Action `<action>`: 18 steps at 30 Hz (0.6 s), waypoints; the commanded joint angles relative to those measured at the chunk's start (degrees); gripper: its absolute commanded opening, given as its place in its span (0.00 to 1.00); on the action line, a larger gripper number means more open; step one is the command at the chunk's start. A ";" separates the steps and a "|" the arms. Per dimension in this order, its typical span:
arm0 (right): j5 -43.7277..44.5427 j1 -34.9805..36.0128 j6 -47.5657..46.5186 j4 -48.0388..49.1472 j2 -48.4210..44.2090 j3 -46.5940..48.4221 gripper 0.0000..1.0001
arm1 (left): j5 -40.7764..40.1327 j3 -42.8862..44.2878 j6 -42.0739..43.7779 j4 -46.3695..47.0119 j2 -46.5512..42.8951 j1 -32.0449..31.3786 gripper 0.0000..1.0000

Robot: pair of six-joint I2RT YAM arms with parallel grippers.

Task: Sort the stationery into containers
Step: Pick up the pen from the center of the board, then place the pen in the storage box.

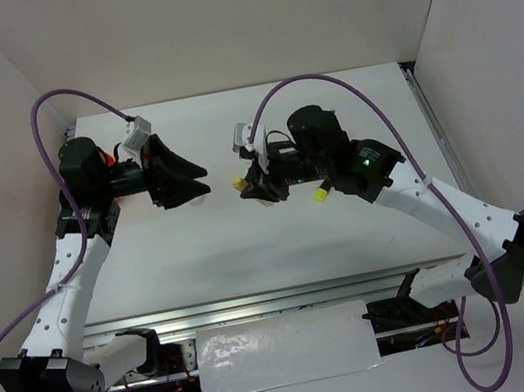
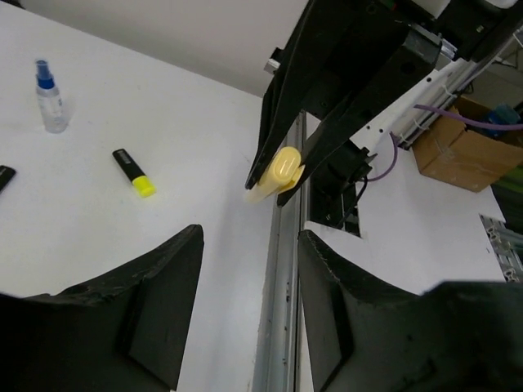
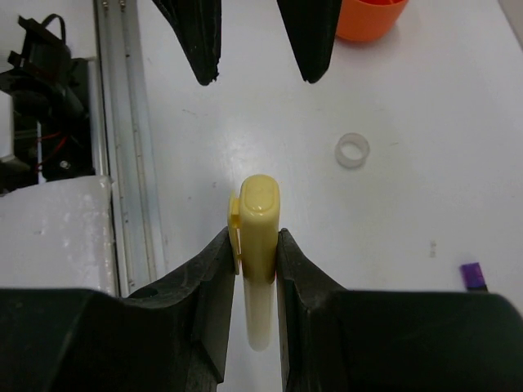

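Firmly clamped, pale yellow stick (image 3: 260, 237) faces the parted left fingers (image 3: 196, 41).

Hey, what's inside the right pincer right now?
A pale yellow stick is clamped in the right pincer, capped end poking out toward the open left pincer. The fingers cover its sides; nothing else shows in the grip.

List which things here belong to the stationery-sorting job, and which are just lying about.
Belong to the job: pale yellow stick, orange cup, white tape ring, black-yellow highlighter, blue-capped bottle.

Just lying about: cardboard box, metal rail.
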 commanded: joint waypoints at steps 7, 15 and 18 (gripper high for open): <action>-6.16 1.35 3.11 -1.15 1.32 4.96 0.00 | 1.65 6.30 10.66 -7.17 1.72 -7.19 0.66; -6.87 2.41 2.76 -1.86 2.55 6.37 0.00 | 2.27 7.53 12.50 -9.09 2.42 -9.12 0.64; -6.61 2.85 2.76 -1.77 2.82 6.55 0.00 | 2.00 7.71 13.21 -9.63 2.60 -9.56 0.62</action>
